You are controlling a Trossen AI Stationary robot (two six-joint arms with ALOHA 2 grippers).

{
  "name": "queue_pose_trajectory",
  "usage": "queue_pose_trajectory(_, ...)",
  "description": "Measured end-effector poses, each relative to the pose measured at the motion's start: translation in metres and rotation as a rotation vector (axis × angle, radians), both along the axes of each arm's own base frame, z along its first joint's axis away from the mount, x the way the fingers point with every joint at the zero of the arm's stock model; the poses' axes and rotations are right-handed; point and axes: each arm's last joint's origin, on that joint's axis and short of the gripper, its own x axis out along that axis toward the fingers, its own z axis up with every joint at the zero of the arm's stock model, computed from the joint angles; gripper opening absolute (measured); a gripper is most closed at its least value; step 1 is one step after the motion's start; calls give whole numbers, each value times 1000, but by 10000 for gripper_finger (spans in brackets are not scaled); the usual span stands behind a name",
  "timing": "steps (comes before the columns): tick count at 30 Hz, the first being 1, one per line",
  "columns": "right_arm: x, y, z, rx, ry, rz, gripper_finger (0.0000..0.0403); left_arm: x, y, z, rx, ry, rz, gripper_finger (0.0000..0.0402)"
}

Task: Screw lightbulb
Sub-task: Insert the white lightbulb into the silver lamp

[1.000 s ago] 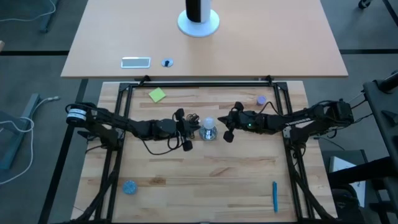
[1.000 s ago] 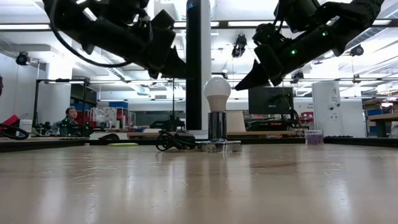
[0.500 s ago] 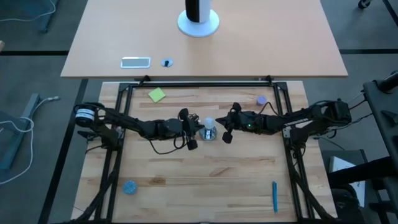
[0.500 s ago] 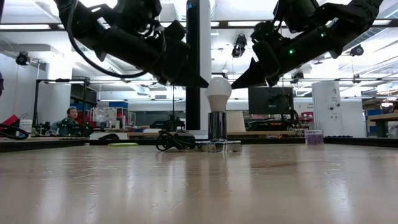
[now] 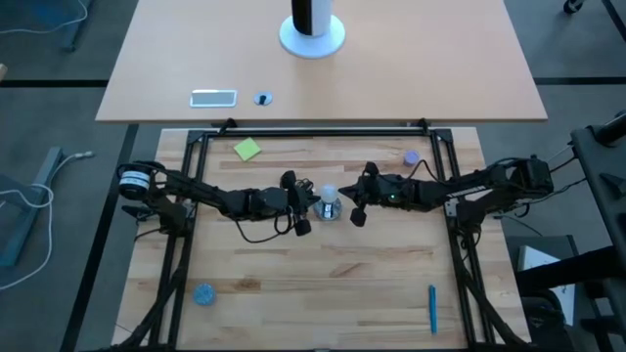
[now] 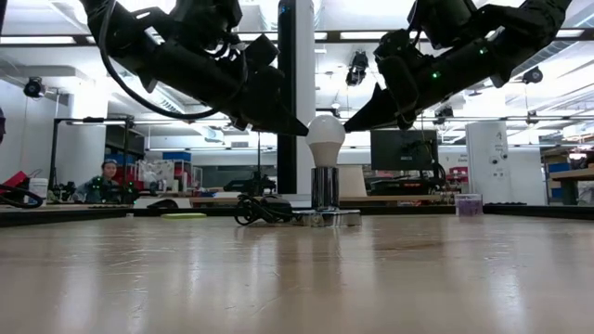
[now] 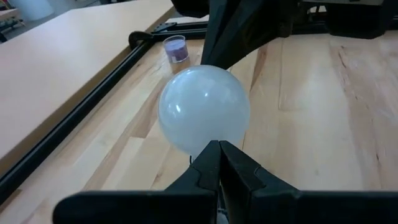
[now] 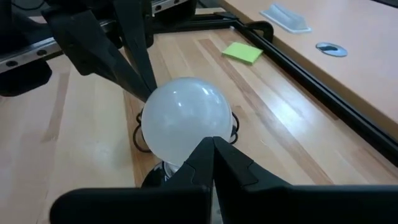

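Observation:
The whitish lightbulb (image 6: pixel 325 139) stands upright with its base in the shiny silver socket (image 6: pixel 323 190) at the table's middle (image 5: pixel 330 199). My left gripper (image 6: pixel 303 130) is shut, with its tip at the bulb's left side. It also shows in its own wrist view (image 7: pixel 219 148). My right gripper (image 6: pixel 349 124) is shut, with its tip at the bulb's right side. It also shows in its own wrist view (image 8: pixel 212 144). The bulb shows in the middle of both wrist views (image 7: pixel 204 109) (image 8: pixel 186 118). My left gripper touches the bulb's rounded left side (image 6: pixel 310 135) with the tip of its shut fingers. It comes from the table's left, slanting down. My right gripper touches the bulb's rounded right side (image 6: pixel 342 132) with the tip of its shut fingers. It comes from the table's right, slanting down. The bulb stays upright in the socket.
The socket's black cord (image 5: pixel 299 188) lies coiled just left of it. A yellow-green note (image 5: pixel 247 149) lies at the far left and a small purple cup (image 5: pixel 412 156) at the far right. A blue disc (image 5: pixel 203 293) and a blue pen (image 5: pixel 431 308) lie near the front.
My left gripper has gone down and toward the table's right until its tip reached the bulb's left side. My right gripper has shifted slightly toward the bulb. The bulb has stayed upright in the socket.

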Motion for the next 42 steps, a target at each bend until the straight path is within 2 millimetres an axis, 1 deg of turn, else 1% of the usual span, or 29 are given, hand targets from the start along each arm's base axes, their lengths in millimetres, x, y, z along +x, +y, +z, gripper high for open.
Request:
queue_pose_trajectory(5, 0, 0, 0, 2, 4, 1, 0, -1, 0, -1, -3, 11, 1, 0)
queue_pose_trajectory(11, -2, 0, -4, 8, 42, -23, 0, -9, -1, 3, -45, 65, 12, 0)
queue_pose_trajectory(17, -2, -1, -4, -20, 47, -49, 0, -7, -1, 10, -34, 9, -24, 0)
queue_pose_trajectory(21, -2, -1, -4, -21, 47, -44, 0, -4, 3, 6, -30, 26, -14, 0)
queue_pose_trajectory(26, -2, 0, -4, -7, 46, -4, 0, 1, 5, 7, -25, 21, 4, 0)
queue_pose_trajectory(32, -2, 2, -4, -4, 48, 30, 0, 0, 5, 6, -28, 28, 13, 0)
queue_pose_trajectory(36, -2, 2, -4, -2, 48, 39, 0, -1, 6, 4, -33, 44, 50, 0)
queue_pose_trajectory(42, -2, 2, -4, 3, 50, 27, 0, -6, 6, 1, -45, 107, 64, 0)
